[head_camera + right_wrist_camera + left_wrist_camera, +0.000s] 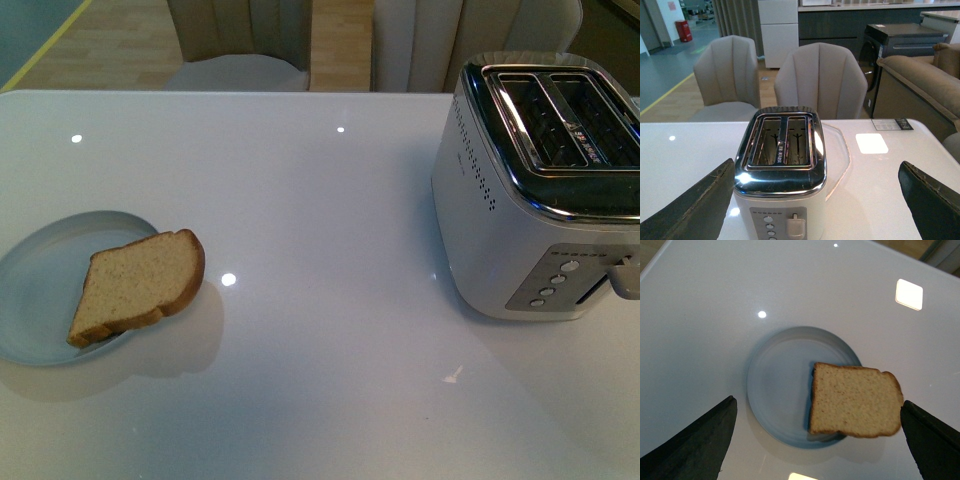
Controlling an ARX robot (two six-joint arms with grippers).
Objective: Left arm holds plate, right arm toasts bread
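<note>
The pale blue-white plate (40,290) sits on the white table at the front left. The bread (138,286) lies on it, its rounded end hanging over the plate's right rim. In the left wrist view the plate (780,385) and the bread (855,400) lie below my open left gripper (817,440), whose dark fingers (700,440) are spread wide on either side. My right gripper (817,200) is open, its black fingers (935,205) spread; one finger is beside the toaster (782,170). Neither arm shows in the front view.
The white and chrome two-slot toaster (540,190) stands at the right of the table, slots empty, lever (795,226) up. Beige chairs (820,80) stand behind the table's far edge. A sofa (920,80) is further back.
</note>
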